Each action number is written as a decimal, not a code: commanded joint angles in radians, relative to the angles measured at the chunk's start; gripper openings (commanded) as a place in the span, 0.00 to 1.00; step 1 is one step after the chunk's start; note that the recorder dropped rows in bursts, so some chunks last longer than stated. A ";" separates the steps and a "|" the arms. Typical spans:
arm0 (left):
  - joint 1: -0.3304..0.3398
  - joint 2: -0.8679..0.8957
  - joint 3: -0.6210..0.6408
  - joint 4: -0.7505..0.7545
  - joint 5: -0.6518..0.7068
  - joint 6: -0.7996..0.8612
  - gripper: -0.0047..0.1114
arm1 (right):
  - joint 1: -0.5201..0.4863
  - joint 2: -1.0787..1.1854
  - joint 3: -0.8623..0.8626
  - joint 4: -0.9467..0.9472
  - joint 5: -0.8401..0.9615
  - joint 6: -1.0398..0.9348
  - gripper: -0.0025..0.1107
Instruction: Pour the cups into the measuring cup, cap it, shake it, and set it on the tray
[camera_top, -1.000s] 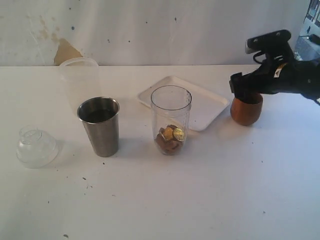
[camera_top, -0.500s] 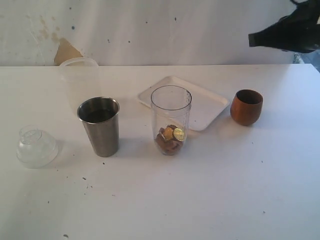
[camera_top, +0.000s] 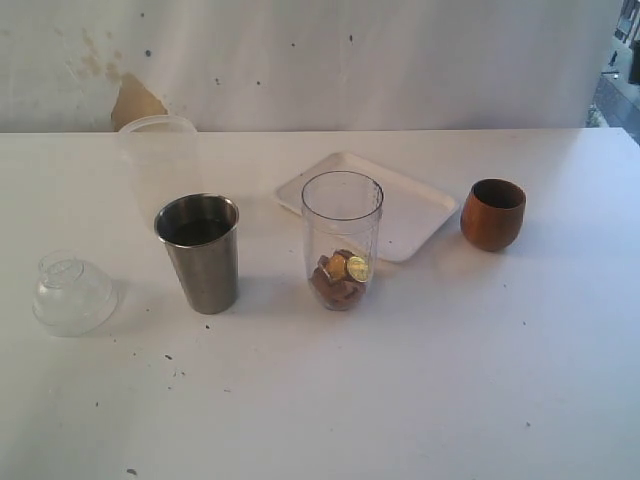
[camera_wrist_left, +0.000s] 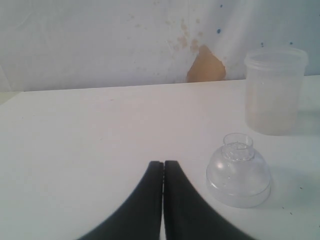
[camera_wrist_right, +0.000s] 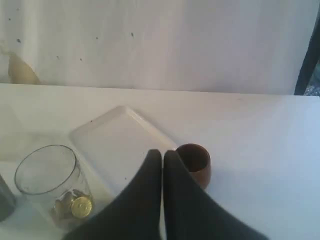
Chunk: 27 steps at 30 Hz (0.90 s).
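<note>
The clear measuring cup (camera_top: 342, 238) stands mid-table with gold and brown pieces at its bottom; it also shows in the right wrist view (camera_wrist_right: 49, 185). A steel tumbler (camera_top: 199, 252) stands to its left. The wooden cup (camera_top: 493, 213) sits upright at the right, beside the white tray (camera_top: 415, 215), and its inside looks dark. My right gripper (camera_wrist_right: 162, 153) is shut and empty, held high above the wooden cup (camera_wrist_right: 195, 164) and tray (camera_wrist_right: 112, 142). My left gripper (camera_wrist_left: 163, 163) is shut and empty, near the clear domed cap (camera_wrist_left: 239, 171).
A frosted plastic tub (camera_top: 158, 160) stands at the back left, also seen from the left wrist (camera_wrist_left: 274, 90). The domed cap (camera_top: 72, 293) lies at the far left of the table. A stained white wall runs behind. Only a sliver of my right arm shows in the exterior view.
My right gripper let go of the wooden cup, rose up and back, and almost left the exterior view at the upper right. The wooden cup stays upright on the table.
</note>
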 joint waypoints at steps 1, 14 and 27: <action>-0.004 -0.003 0.005 -0.008 -0.006 -0.004 0.05 | 0.002 -0.169 0.032 0.008 0.145 -0.006 0.03; -0.004 -0.003 0.005 -0.008 -0.006 -0.004 0.05 | 0.002 -0.409 0.049 0.002 0.161 -0.006 0.03; -0.004 -0.003 0.005 -0.008 -0.006 -0.004 0.05 | 0.002 -0.825 0.601 -0.070 -0.373 -0.081 0.03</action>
